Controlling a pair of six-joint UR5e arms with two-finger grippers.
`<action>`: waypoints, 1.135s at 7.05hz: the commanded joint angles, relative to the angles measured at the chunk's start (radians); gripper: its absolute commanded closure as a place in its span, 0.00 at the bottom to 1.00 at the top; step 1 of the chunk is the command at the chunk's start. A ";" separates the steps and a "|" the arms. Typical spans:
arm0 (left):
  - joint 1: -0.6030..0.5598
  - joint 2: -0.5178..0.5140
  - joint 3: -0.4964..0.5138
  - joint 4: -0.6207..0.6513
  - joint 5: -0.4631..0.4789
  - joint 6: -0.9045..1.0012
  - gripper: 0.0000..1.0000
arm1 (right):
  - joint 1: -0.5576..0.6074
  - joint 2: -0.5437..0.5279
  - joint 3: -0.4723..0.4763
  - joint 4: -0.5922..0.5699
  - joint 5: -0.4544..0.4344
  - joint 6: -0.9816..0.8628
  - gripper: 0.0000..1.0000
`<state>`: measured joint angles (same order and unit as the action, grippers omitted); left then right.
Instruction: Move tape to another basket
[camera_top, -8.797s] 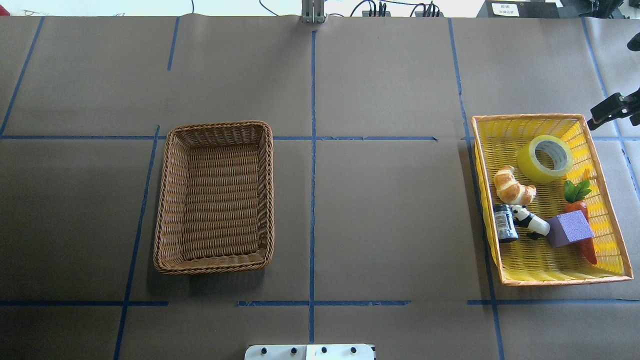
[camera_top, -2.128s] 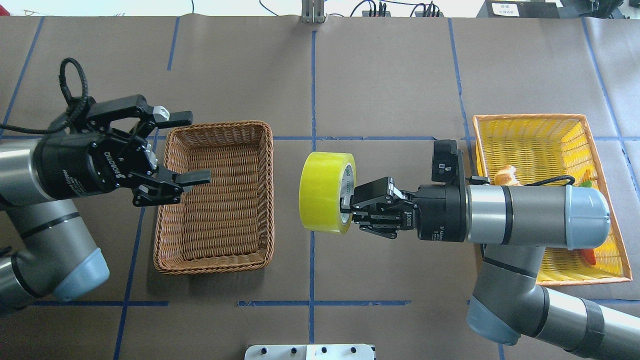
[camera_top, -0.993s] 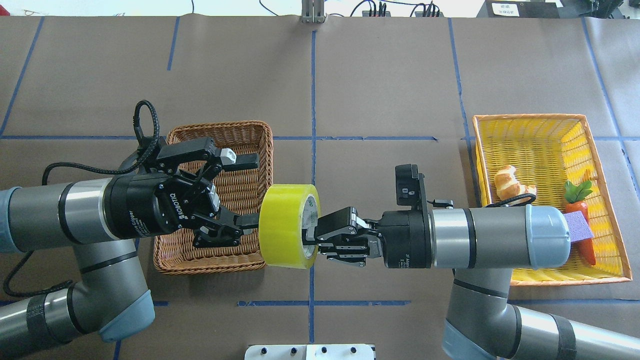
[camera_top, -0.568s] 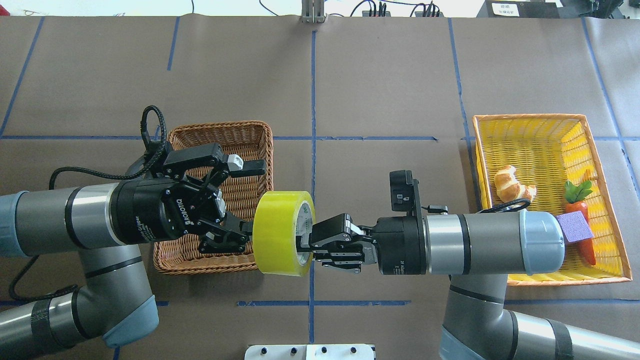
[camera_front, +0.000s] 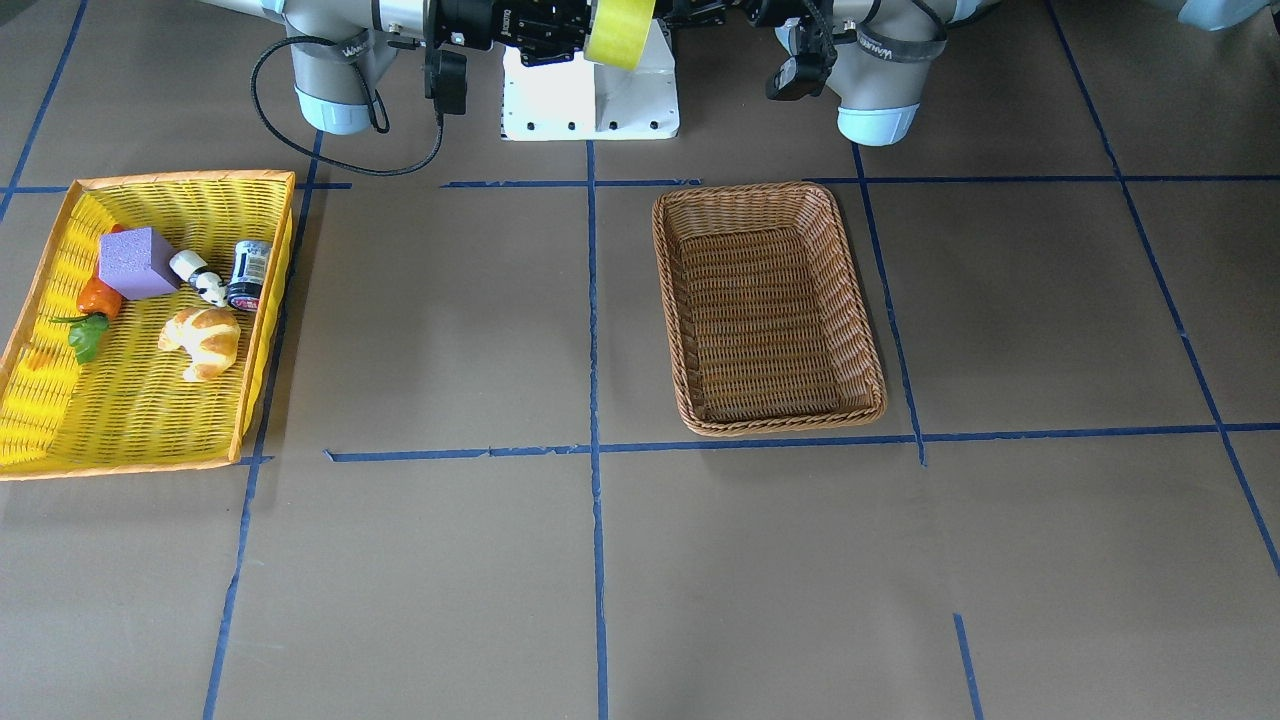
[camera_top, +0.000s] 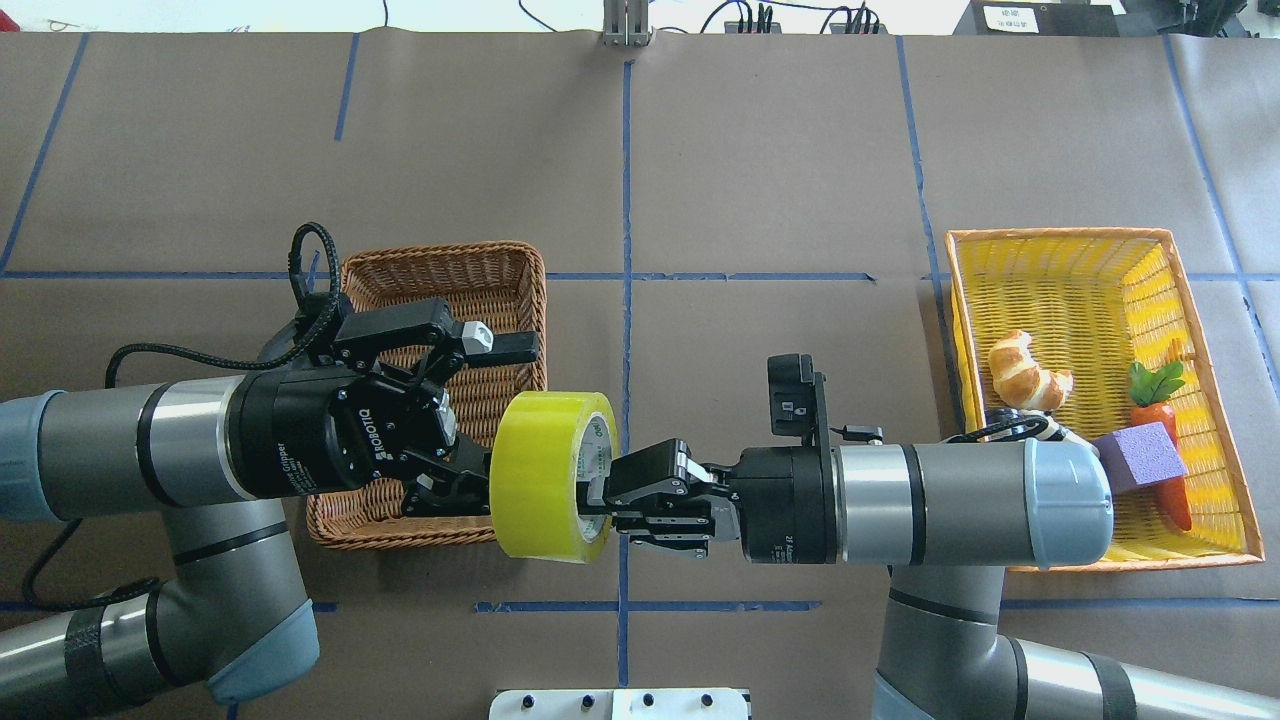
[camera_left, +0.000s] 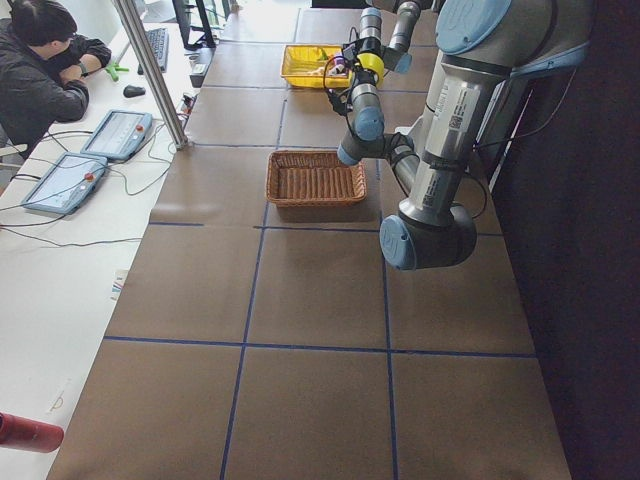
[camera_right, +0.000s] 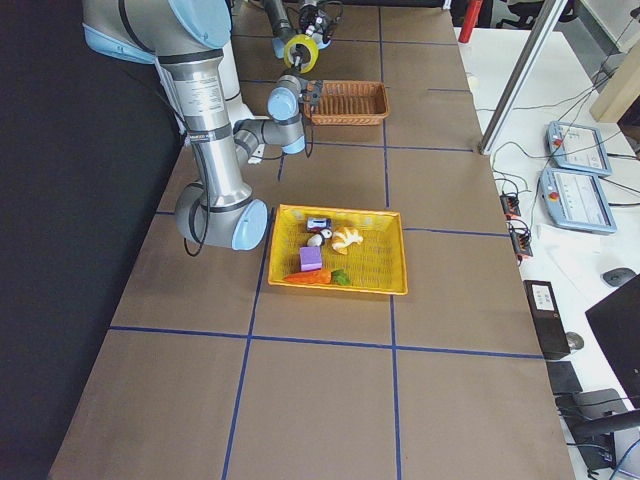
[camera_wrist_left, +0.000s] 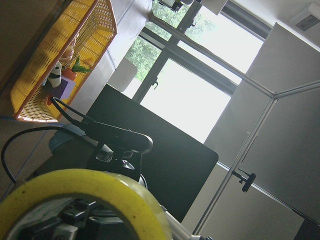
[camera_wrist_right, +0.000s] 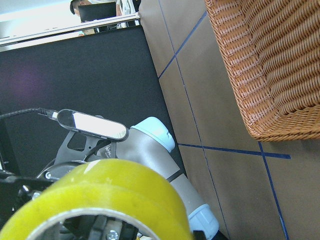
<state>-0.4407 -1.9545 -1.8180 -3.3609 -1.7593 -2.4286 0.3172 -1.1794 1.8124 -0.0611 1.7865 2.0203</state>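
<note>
While my right gripper (camera_top: 600, 492) is clamped on the tape (camera_top: 545, 475), one finger in the core and the other outside the wrap, the roll hangs on edge in the air. It sits between my two grippers, above the near right corner of the wicker basket (camera_top: 440, 262), not inside it.

My left gripper (camera_top: 500, 415) has its jaws spread wide at the roll's other face and grips nothing. Its upper finger shows above the roll. The lower finger is hidden behind the roll, so I can't tell if it touches.

Handling, my guess:
- Light for its bulk.
- Stiff cardboard core, so it won't crush under a firm pinch.
- Outer film looks smooth and likely slick.
- Not fragile.
- Round, so it may roll if set down on edge. Better laid flat.
- Best hold is across the roll's wall, one finger inside the core. The full width looks too wide for the jaws.

Counts:
- Tape: one.
- Baskets: two, the wicker one and the yellow basket (camera_top: 1060, 236).
- Grippers: two.
- In the yellow basket: one croissant (camera_top: 1025, 368), one carrot (camera_top: 1160, 410), one purple block (camera_top: 1140, 457), one panda figure (camera_front: 200, 278) and one small dark jar (camera_front: 248, 275).
- The wicker basket holds nothing.
</note>
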 joint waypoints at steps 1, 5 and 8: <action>0.000 0.000 -0.001 0.000 0.000 0.000 0.20 | -0.001 0.001 -0.001 0.001 0.001 -0.002 0.87; 0.000 0.008 -0.006 0.000 -0.003 0.000 0.81 | -0.001 0.003 0.001 0.003 0.001 -0.002 0.01; -0.009 0.022 -0.023 0.000 -0.015 0.002 0.98 | 0.000 0.001 0.001 0.004 0.001 -0.002 0.01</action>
<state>-0.4428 -1.9378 -1.8298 -3.3616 -1.7690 -2.4279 0.3166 -1.1769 1.8132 -0.0570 1.7864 2.0187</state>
